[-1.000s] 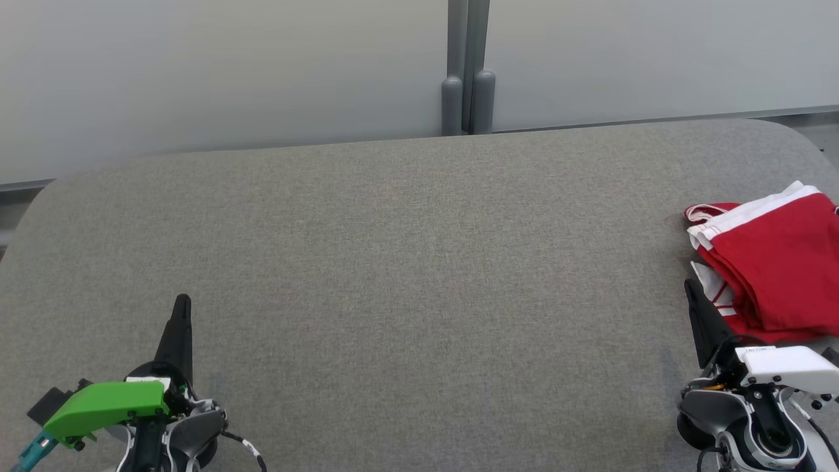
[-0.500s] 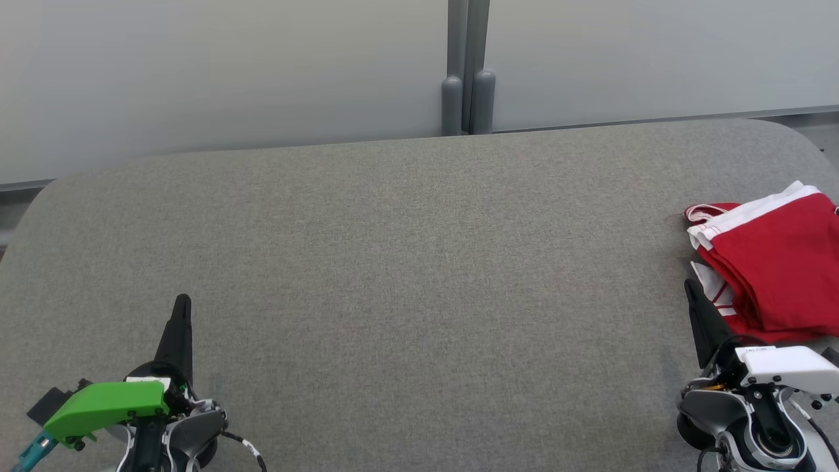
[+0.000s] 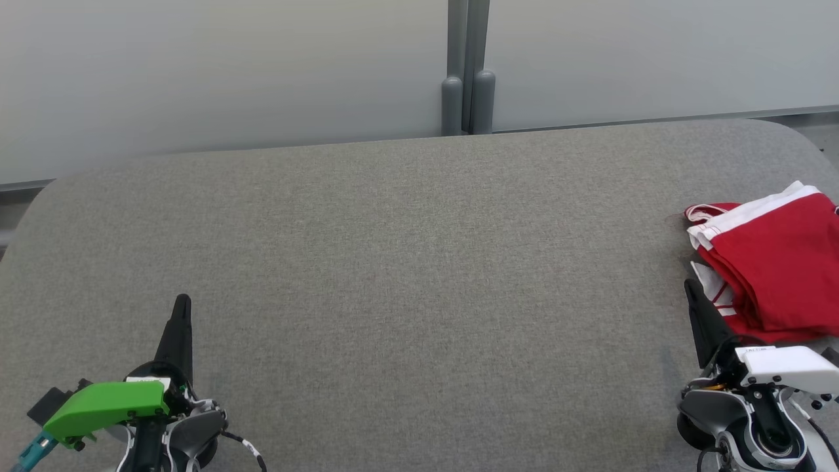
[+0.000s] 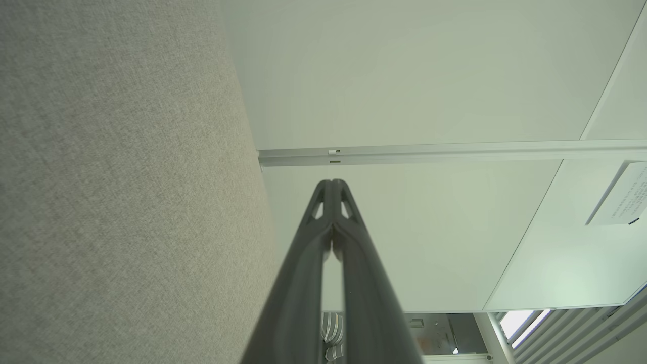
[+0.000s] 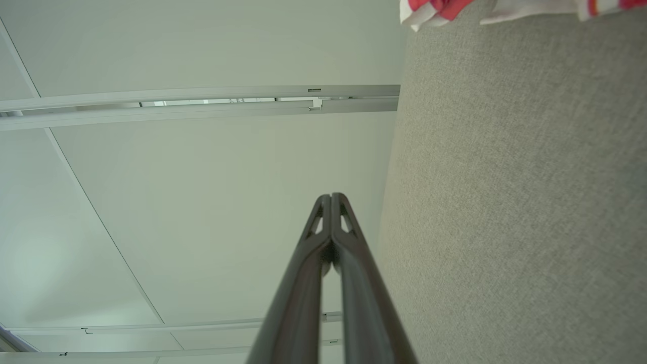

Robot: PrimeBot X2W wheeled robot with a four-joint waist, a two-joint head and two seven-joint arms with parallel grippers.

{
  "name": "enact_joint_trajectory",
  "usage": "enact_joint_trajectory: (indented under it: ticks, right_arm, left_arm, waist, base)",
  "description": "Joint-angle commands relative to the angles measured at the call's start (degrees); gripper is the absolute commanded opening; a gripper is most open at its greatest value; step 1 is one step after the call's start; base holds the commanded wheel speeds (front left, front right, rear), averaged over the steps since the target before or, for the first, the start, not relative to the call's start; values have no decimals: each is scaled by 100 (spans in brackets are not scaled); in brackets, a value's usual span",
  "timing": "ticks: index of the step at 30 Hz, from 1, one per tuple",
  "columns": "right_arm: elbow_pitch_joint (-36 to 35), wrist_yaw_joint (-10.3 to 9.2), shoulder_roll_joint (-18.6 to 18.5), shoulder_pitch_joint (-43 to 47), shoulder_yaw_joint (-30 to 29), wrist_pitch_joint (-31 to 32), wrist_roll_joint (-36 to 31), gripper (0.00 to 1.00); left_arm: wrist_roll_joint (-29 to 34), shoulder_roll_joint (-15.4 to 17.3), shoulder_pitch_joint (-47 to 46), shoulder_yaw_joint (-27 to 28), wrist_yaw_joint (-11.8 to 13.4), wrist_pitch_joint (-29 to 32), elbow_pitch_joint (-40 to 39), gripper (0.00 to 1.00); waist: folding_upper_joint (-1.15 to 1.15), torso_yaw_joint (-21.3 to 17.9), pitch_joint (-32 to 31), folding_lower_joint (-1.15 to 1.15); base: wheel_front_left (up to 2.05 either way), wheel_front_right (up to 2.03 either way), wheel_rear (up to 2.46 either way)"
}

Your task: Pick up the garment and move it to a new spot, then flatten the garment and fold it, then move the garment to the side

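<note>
A red garment with white trim [image 3: 777, 259] lies folded in a bundle at the right edge of the grey table [image 3: 406, 275]; a strip of it peeks into the top of the right wrist view [image 5: 440, 7]. Just in front of its near-left corner stands my right gripper [image 3: 689, 286], shut and empty, fingers pressed together [image 5: 331, 197]. Far off at the lower left, my left gripper [image 3: 182, 301] is shut too, holding nothing, its tips meeting in the left wrist view [image 4: 332, 183].
The table's back edge meets pale wall panels, with a grey post [image 3: 467, 92] at the middle. Broad bare grey fabric stretches between the two grippers. The rounded table corners sit at far left and far right.
</note>
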Motion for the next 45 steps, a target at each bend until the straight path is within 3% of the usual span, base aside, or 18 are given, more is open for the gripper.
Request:
enact_joint_trajectory:
  ticks: [1,45]
  right_arm:
    - [11,2,-29,-47,5,6,29,0]
    - [11,2,-29,-47,5,5,29,0]
  left_arm:
    - [-3,1,-71,9,-20,6,-7,0]
    - [-3,1,-70,8,-21,5,-8,0]
  waist:
    - [16,0,0,0]
    - [16,0,0,0]
  base:
    - [0,0,0]
    - [0,0,0]
